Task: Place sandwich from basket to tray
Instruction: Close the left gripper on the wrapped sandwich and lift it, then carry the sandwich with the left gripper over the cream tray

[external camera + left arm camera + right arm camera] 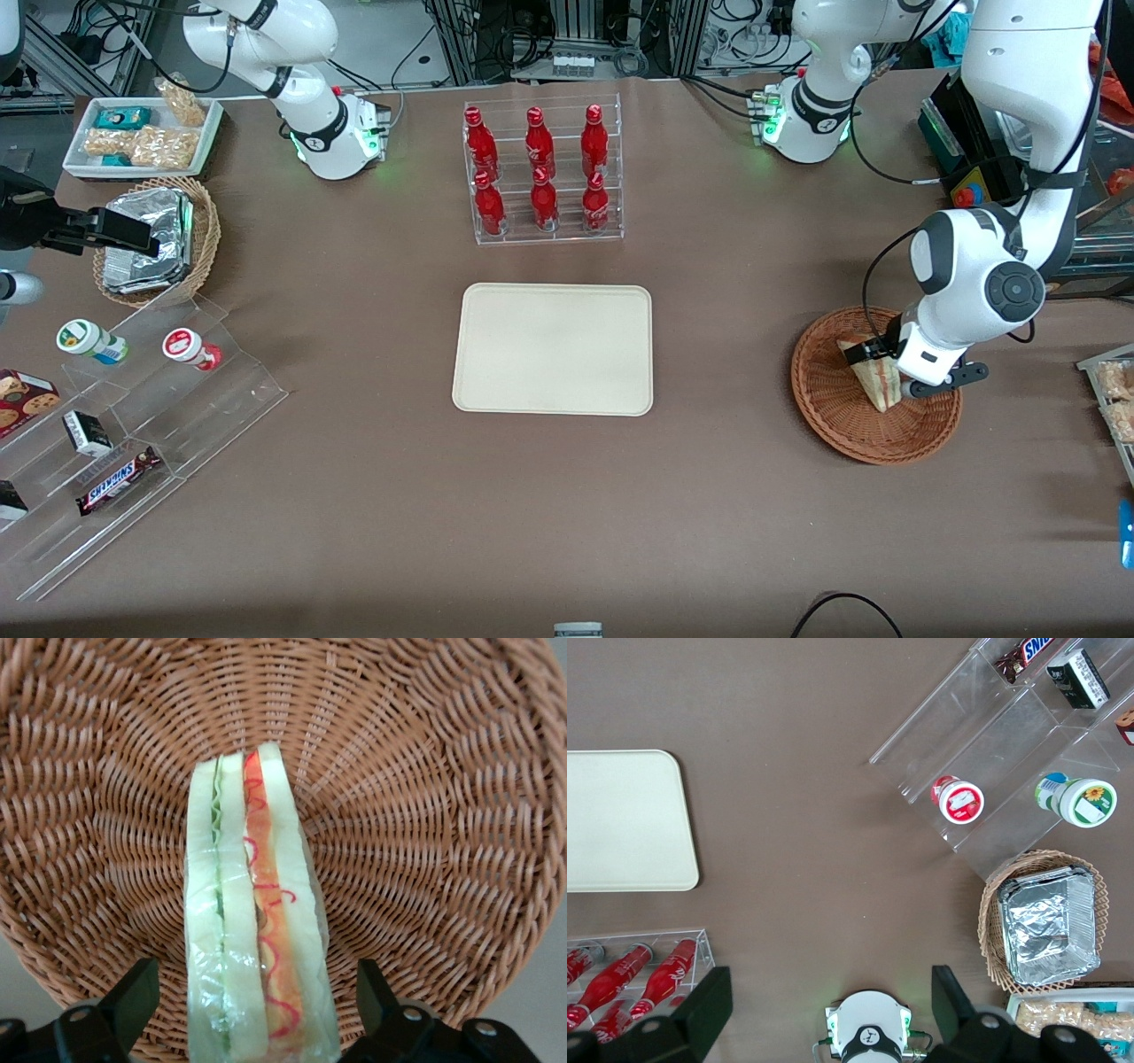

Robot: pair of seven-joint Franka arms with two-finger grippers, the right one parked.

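Your front camera loses most of the end effector (873,353) under the arm's own wrist housing, and the sandwich (875,377) shows only in part beside it. From the wrist camera you get it plainly: the two fingers (133,997) stand spread wide, one on each side of the sandwich (257,921), with a gap to the wrap on both, so nothing is gripped. The wedge's near end is cut off at the frame edge. The sandwich lies in the basket (842,425), alone, toward the working arm's end of the table (709,496). The tray (554,347) holds nothing.
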